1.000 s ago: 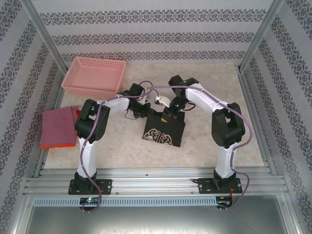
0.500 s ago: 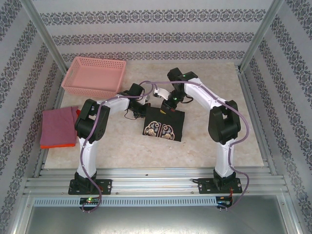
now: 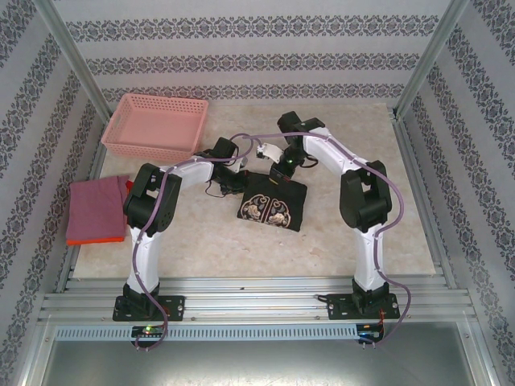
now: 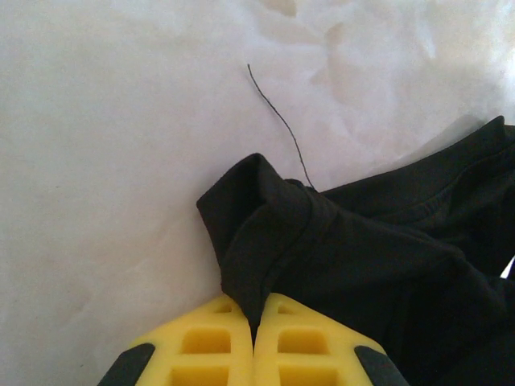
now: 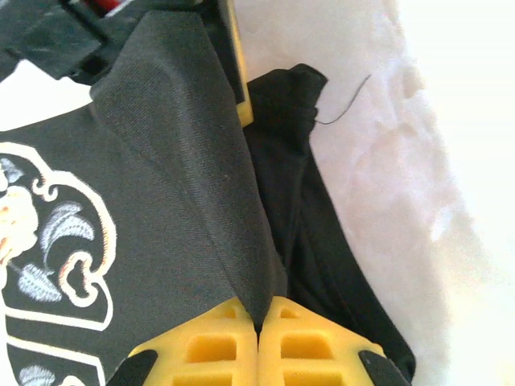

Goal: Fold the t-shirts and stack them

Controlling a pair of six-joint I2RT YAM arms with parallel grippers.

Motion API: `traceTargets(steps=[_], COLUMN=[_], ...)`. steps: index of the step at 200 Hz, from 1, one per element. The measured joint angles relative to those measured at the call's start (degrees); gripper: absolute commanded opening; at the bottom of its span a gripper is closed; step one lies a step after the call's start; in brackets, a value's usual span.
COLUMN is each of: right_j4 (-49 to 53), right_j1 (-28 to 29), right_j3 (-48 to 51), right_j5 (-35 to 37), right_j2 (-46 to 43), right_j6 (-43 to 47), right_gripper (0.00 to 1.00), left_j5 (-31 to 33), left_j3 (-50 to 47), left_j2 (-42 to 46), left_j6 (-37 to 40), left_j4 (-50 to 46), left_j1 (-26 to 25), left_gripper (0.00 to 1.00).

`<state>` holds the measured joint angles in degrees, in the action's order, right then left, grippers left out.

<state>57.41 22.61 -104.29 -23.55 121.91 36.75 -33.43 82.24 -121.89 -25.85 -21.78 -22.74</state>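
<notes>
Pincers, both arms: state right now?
Left pincer: closed on the black t-shirt.
Right pincer: closed on the black t-shirt.

The black shirt [image 3: 288, 196] bears a tan and grey-blue scrolled emblem [image 3: 266, 211]. The dusty-pink shirt [image 3: 96, 207] and orange shirt [image 3: 95, 240] are plain. The basket [image 3: 157, 126] is pink lattice, the fingers [image 4: 205, 346] yellow, the walls [image 3: 241, 48] white with grey floral bands.

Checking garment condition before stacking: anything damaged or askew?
A loose thread trails onto the table from the black t-shirt corner that the left gripper pinches, hinting at fraying. From above, it lies slightly crooked to the table edge.
</notes>
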Motion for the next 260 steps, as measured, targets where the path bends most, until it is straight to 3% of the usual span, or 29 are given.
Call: traceTargets(steps=[60,85,96,129,153,187,224,260], right_j4=[-4.0,-5.4,-6.4,-11.2,-15.5,-22.5,-32.0,-38.2], right_j1=[0.0,0.0,0.0,0.0,-0.4,-2.4,-4.5,-7.1], right_j3=[0.0,0.0,0.0,1.3,6.4,15.8,27.4,38.4], right_j5=[3.0,4.7,5.5,7.3,7.6,7.6,7.7,7.4], right_j2=[3.3,3.9,4.0,3.6,1.0,-7.6,-20.4,-28.7], right_j6=[-1.2,-2.0,-2.6,-4.3,-6.1,-13.0,-26.4,-41.6], right_gripper=[0.01,0.13,0.24,0.58,0.73,0.83,0.94,0.96], left_j5=[0.0,0.0,0.0,0.0,-0.3,-0.4,1.4,4.9], left_j3=[0.0,0.0,0.0,0.0,-0.9,-4.7,-11.5,-17.7], left_j2=[0.0,0.0,0.0,0.0,0.2,2.6,7.8,13.4], left_j6=[0.0,0.1,0.2,0.2,-0.1,-0.5,-1.8,-3.7], left_j4=[0.0,0.0,0.0,0.1,1.5,5.7,7.7,7.7], left_j1=[0.0,0.0,0.0,0.0,0.0,-0.2,-0.1,-0.1], left_gripper=[0.0,0.0,0.0,0.13,0.24,0.35,0.43,0.52])
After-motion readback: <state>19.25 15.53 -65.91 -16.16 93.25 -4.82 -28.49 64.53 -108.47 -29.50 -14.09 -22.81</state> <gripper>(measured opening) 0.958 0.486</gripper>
